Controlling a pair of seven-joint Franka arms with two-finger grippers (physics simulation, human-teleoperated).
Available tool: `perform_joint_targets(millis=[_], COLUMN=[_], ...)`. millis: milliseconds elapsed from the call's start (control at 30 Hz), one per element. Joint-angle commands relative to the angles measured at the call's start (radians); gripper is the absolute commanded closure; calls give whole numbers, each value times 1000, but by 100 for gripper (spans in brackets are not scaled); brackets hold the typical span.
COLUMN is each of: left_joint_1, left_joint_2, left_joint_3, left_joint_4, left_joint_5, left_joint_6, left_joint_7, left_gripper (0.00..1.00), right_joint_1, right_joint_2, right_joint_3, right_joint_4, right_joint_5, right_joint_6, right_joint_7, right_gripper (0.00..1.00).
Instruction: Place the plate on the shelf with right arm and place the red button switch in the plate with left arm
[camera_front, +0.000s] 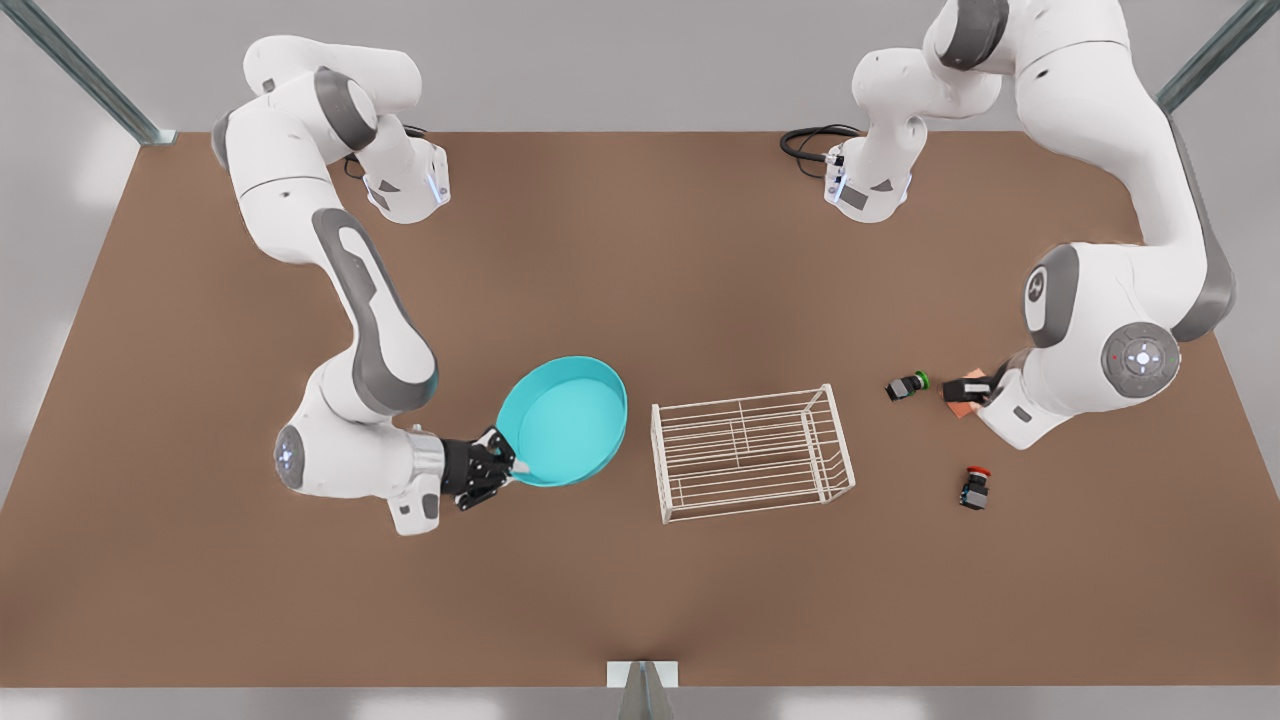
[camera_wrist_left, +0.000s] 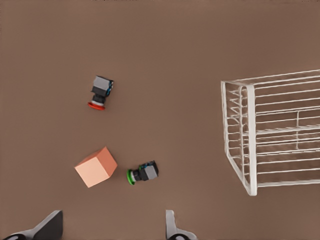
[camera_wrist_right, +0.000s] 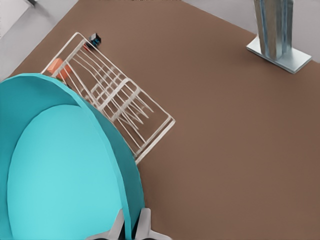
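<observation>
Front view: brown table with 2 white arms. The arm on the front view's left is the right arm, and its right gripper is clamped on the near rim of the plate, a round turquoise dish held tilted, lifted off the table, just beside the shelf on the front view's left but not on it. The shelf is a white wire rack standing on the table near the middle, nothing in it. In the right wrist view the right gripper has its 2 fingertips narrow, pinching the plate rim between them, with the shelf just past the plate's far edge. The arm on the front view's right is the left arm; its left gripper hangs low over the orange cube, close to the green-capped switch. The red button switch lies on its side on the table, apart from the shelf on the front view's right and nearer the camera than the cube. In the left wrist view the left gripper shows 2 fingertips spread wide, holding nothing, above the orange cube and green-capped switch; the red button switch lies farther off, untouched, and the shelf end frame sits to one side.
</observation>
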Motion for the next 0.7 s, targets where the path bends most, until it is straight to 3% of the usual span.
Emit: perform_joint_targets(millis=[0, 133, 233, 333, 667], left_joint_1=[66, 130, 0, 7, 35], left_joint_2=[60, 192, 253, 340, 449], left_joint_3=[3, 19, 95, 112, 120], left_joint_4=[0, -1, -12, -11, -9], left_joint_5=[5, -11, 7, 4, -4], left_joint_6=[234, 376, 448, 586, 630], left_joint_7=[496, 753, 756, 756, 714], left_gripper=[0, 0, 0, 0, 0], right_joint_1=[36, 109, 146, 188, 329], right_joint_2=[15, 56, 87, 124, 230], right_joint_3=[0, 0, 0, 0, -8], right_joint_4=[14, 89, 134, 184, 281], right_joint_5=[-3, -3, -3, -3, -9], right_joint_6=[84, 110, 137, 180, 377], right_joint_7=[399, 589, 735, 873, 1030], right_gripper=[79, 79, 79, 79, 79])
